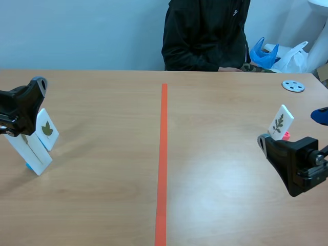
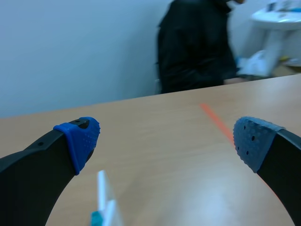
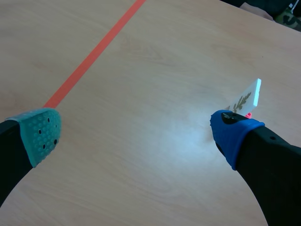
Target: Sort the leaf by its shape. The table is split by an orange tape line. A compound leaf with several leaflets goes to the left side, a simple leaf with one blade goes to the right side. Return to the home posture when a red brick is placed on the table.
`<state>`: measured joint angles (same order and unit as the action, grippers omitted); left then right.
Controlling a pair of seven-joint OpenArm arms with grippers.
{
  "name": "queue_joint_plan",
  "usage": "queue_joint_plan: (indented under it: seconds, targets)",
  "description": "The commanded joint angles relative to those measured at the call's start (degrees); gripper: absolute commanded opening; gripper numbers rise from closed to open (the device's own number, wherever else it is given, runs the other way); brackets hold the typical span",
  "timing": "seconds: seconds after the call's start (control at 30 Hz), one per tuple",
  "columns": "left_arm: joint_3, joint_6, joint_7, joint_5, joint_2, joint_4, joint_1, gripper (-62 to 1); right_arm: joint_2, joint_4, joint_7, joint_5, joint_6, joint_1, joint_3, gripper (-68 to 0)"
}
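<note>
Both grippers have their fingers wide apart and hold nothing. The left gripper (image 2: 167, 141) is close by a white card with a broad leaf (image 1: 46, 129), left of the orange tape line (image 1: 163, 154). The right gripper (image 3: 136, 134) is near a card with a feathery leaf (image 1: 281, 121), on the right side.

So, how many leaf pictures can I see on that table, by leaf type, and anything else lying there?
Single-blade leaf card: 1
Many-leaflet leaf card: 1
Grey disc: 1
Total: 3
</note>
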<state>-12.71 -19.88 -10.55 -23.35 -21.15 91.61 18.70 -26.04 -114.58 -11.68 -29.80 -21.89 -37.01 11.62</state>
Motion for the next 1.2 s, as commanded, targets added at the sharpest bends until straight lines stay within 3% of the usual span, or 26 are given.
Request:
queue_joint_plan:
  seconds: [0.0,0.07,0.3,0.7,0.9,1.17]
  targets:
    - [-0.2,-2.4,1.2,-2.1,-0.2,2.6,2.5,1.4,0.0,0.0,1.1,-0.4,0.0,0.7,0.7,0.4]
    - [-0.2,-5.3,3.0,-3.9,-0.6,6.3,5.7,1.4,0.0,0.0,1.0,-0.4,0.0,0.7,0.7,0.4]
    - [-0.2,-8.5,10.9,-4.3,-0.7,16.6,15.2,1.4,0.0,0.0,1.0,-0.4,0.0,0.7,0.7,0.4]
    - [0.2,-7.8,16.0,-4.3,-0.3,18.5,18.6,1.4,0.0,0.0,1.0,-0.6,-0.5,0.7,0.7,0.4]
    - [3.9,-7.9,18.1,-4.3,-0.3,18.5,18.5,1.4,0.0,0.0,1.0,-0.9,-0.5,0.7,0.7,0.4]
    - [8.5,-6.1,17.7,-1.4,-0.3,18.4,17.8,1.4,0.0,0.0,1.1,-0.9,-0.5,0.7,0.7,0.4]
